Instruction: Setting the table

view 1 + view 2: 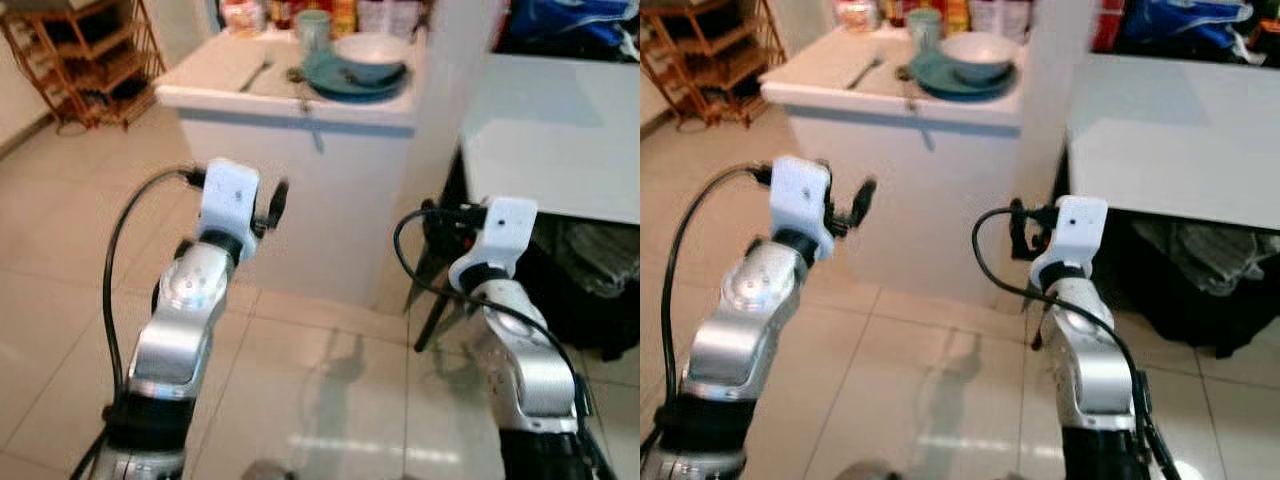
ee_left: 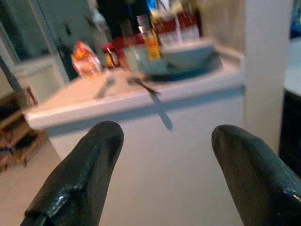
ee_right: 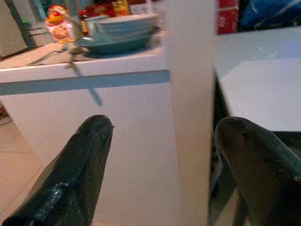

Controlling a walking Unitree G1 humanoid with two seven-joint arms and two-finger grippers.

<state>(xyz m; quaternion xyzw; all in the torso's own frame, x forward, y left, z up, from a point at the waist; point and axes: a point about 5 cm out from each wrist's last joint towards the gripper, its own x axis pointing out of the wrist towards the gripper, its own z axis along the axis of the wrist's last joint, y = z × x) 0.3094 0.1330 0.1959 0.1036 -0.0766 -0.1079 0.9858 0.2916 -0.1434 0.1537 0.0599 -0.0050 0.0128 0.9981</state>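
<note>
Left eye view: white bench (image 1: 215,75) ahead of the robot, with a tiled floor (image 1: 60,250) between them. On its top, toward the right end, a teal plate (image 1: 330,82) carrying a pale bowl (image 1: 372,52); a light green cup (image 1: 312,28) stands just behind the plate. A fork (image 1: 256,74) lies on the bare top left of the plate; a spoon (image 1: 297,84) lies at the plate's left edge, its handle reaching to the bench's front edge. Bottles and packets (image 1: 290,14), blurred, along the back. Wooden rack (image 1: 85,55) at far left. White table (image 1: 555,135) to the right, beyond a white pillar (image 1: 450,110).

Left gripper (image 2: 164,155): raised in front of the bench, well short of it, fingers apart, holding nothing. Right gripper (image 3: 162,155): raised level with the pillar, fingers apart, likewise holding nothing.
</note>
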